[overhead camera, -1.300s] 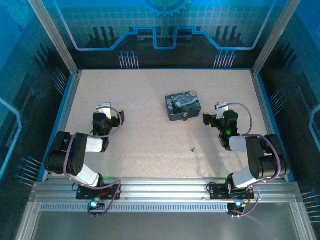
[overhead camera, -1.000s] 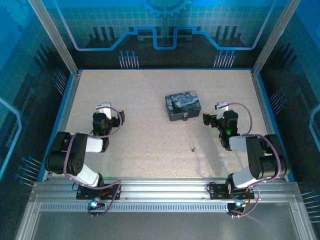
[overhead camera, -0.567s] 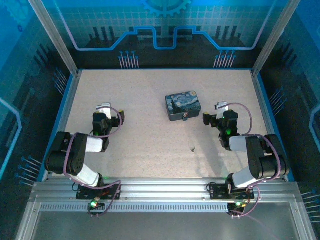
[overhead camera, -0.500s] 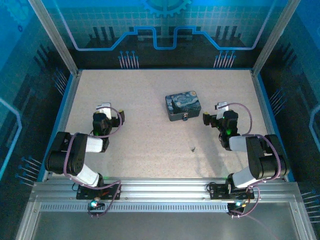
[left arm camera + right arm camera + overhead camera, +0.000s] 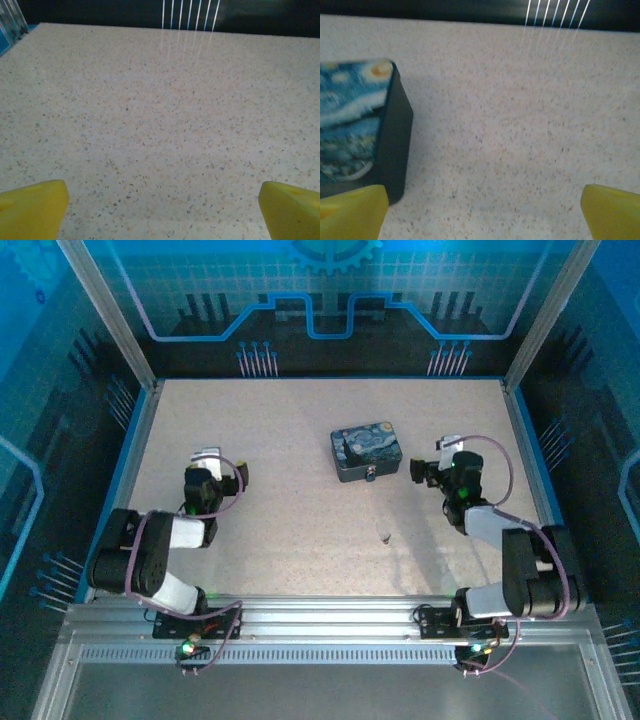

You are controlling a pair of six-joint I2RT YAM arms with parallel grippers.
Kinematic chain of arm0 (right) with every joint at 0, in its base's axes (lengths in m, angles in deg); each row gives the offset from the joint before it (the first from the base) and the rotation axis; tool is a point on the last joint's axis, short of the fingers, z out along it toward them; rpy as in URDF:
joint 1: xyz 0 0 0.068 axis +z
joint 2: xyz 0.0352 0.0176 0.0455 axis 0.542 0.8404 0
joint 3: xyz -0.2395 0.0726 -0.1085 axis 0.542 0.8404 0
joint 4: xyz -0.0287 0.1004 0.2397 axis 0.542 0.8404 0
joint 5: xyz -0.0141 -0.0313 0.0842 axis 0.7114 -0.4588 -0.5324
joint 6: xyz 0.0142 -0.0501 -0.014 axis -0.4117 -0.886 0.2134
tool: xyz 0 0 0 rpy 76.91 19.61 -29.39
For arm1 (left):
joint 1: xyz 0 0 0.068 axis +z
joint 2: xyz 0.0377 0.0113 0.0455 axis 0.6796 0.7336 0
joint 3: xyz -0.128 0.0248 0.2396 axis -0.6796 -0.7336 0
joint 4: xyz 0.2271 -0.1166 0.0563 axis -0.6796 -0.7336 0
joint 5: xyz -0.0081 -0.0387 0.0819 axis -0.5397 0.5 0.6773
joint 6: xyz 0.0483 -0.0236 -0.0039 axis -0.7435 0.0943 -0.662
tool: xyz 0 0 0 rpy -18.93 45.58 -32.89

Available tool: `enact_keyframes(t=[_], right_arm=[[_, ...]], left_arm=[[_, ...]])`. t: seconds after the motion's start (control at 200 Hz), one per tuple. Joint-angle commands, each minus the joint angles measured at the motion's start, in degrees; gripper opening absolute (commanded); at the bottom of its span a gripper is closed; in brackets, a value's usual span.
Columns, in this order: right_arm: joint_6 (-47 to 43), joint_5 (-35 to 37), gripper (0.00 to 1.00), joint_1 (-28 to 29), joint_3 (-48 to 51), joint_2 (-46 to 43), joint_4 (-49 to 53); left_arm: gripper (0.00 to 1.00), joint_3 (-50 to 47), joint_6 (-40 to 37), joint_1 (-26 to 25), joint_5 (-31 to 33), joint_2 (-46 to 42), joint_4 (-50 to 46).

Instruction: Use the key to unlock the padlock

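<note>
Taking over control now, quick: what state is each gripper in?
Left gripper: open, holding nothing.
Right gripper: open, holding nothing, beside the blue tin.

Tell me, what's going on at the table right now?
Nothing is held yet. The left gripper stands open over bare table. The right gripper is open too, just to the right of the blue tin. The padlock sits at the tin's near side, and the key lies loose nearer the arms, untouched.
</note>
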Motion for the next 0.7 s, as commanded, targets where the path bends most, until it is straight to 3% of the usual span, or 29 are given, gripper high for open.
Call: enact_keyframes(t=[0.0, 0.195, 0.275, 0.435, 0.695], right_arm=[[6.0, -0.1, 1.0, -0.8, -6.2, -5.3, 18.6], [13.3, -4.7, 1.0, 1.1, -15.3, -8.2, 42.0], [15.0, -5.7, 1.0, 3.1, -17.6, -9.4, 49.4], [19.7, -9.4, 0.98, 7.4, -17.9, -11.9, 59.4], [28.0, -12.8, 0.91, 18.6, -13.5, -10.7, 65.0]], left_arm=[[0.99, 1.9, 1.0, 0.3, -0.1, -8.8, -7.6], [0.99, 11.4, 14.5, 0.3, -4.2, -20.0, -31.4], [0.99, 15.2, 20.6, 0.3, -9.3, -21.2, -38.1], [0.99, 17.0, 29.2, -1.3, -20.2, -21.3, -42.0], [0.99, 15.3, 34.7, -13.3, -21.3, -21.3, -44.8]])
